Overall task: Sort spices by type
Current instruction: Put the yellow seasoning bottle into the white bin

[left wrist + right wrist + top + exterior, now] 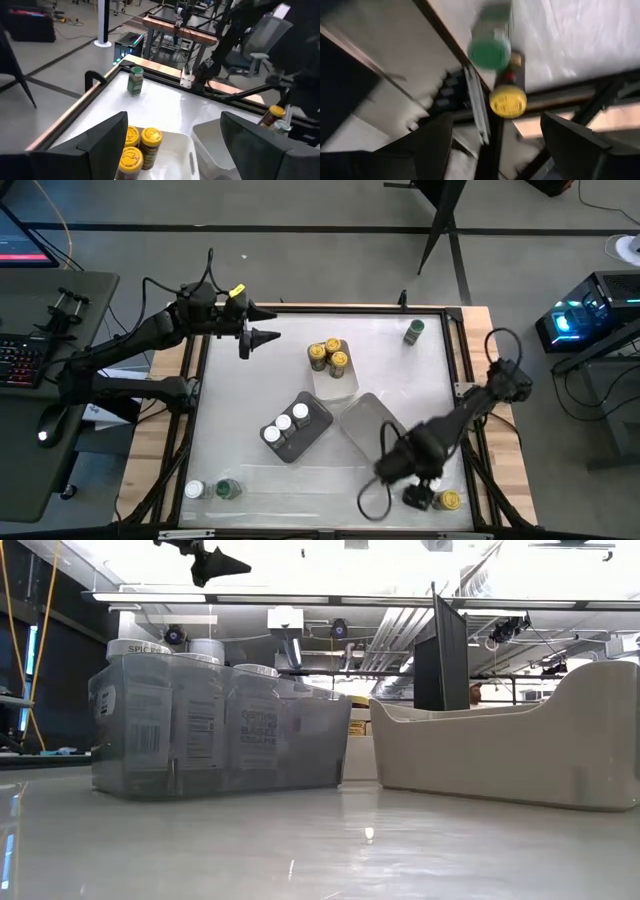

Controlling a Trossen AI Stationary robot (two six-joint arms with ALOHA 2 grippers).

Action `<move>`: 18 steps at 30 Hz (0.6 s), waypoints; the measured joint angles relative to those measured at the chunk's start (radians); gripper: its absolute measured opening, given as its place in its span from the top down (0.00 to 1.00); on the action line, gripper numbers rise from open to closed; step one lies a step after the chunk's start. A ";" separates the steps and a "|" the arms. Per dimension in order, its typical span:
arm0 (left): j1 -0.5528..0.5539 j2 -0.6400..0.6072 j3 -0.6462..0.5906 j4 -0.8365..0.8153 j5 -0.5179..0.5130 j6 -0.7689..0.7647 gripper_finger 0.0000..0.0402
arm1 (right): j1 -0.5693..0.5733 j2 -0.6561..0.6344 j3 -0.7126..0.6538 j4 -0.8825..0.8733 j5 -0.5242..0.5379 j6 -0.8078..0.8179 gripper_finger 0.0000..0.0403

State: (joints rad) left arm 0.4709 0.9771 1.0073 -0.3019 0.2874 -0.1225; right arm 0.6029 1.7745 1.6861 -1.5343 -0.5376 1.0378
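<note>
Three yellow-lidded spice jars stand in a white tray, also in the left wrist view. White-lidded jars stand in a grey tray. A green-lidded jar stands alone near the far right corner. A white-lidded jar and a green-lidded jar stand near the near left corner. My left gripper hovers open, high above the table, left of the yellow jars. My right gripper is open above a green-lidded jar and a yellow-lidded jar at the near right corner.
A second pale tray lies right of the grey one, with nothing visible in it. Dark frame rails run along the table's edges. A loop of the right arm's cable lies near the near edge. In the low view the grey tray and the second pale tray stand side by side.
</note>
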 joint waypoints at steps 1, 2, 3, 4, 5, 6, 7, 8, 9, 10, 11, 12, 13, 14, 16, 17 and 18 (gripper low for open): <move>0.000 0.000 0.000 0.000 0.008 -0.009 0.24 | 0.022 0.012 -0.013 -0.005 -0.025 -0.003 0.26; 0.000 0.000 0.000 0.003 0.020 -0.020 0.24 | 0.042 0.016 -0.038 0.006 -0.050 0.002 0.26; 0.000 0.000 0.000 0.010 0.027 -0.029 0.24 | 0.061 0.016 -0.068 0.021 -0.074 0.020 0.26; 0.000 0.000 0.000 0.018 0.029 -0.037 0.24 | 0.076 0.010 -0.100 0.047 -0.094 0.042 0.26; 0.000 0.000 0.000 0.026 0.030 -0.047 0.24 | 0.093 -0.002 -0.137 0.081 -0.111 0.065 0.26; 0.000 0.000 0.000 0.036 0.030 -0.059 0.24 | 0.109 -0.017 -0.171 0.124 -0.120 0.090 0.26; 0.000 0.000 0.000 0.047 0.030 -0.073 0.24 | 0.122 -0.033 -0.204 0.168 -0.127 0.113 0.26; 0.000 0.000 0.000 0.058 0.030 -0.088 0.24 | 0.131 -0.049 -0.232 0.198 -0.128 0.139 0.26; 0.000 0.000 0.000 0.072 0.030 -0.103 0.24 | 0.135 -0.064 -0.256 0.222 -0.130 0.164 0.26; 0.000 0.000 0.000 0.084 0.030 -0.114 0.24 | 0.135 -0.077 -0.274 0.247 -0.127 0.187 0.26; 0.000 0.000 0.000 0.092 0.030 -0.125 0.24 | 0.134 -0.087 -0.286 0.276 -0.120 0.203 0.26; 0.000 0.000 0.000 0.097 0.030 -0.134 0.24 | 0.134 -0.094 -0.295 0.292 -0.106 0.209 0.26; 0.000 0.000 0.000 0.098 0.030 -0.138 0.24 | 0.135 -0.095 -0.305 0.292 -0.094 0.211 0.26; 0.000 0.000 0.000 0.098 0.030 -0.138 0.24 | 0.138 -0.096 -0.316 0.281 -0.085 0.216 0.26; 0.000 0.000 0.000 0.098 0.029 -0.139 0.24 | 0.149 -0.092 -0.351 0.259 -0.083 0.230 0.26; 0.000 0.000 0.000 0.098 0.029 -0.145 0.24 | 0.155 -0.092 -0.371 0.257 -0.087 0.244 0.26; 0.000 0.000 0.000 0.098 0.029 -0.154 0.24 | 0.161 -0.092 -0.390 0.265 -0.097 0.252 0.26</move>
State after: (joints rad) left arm 0.4709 0.9768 1.0069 -0.2039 0.3165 -0.2763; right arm 0.7641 1.6825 1.2956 -1.2694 -0.6344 1.2899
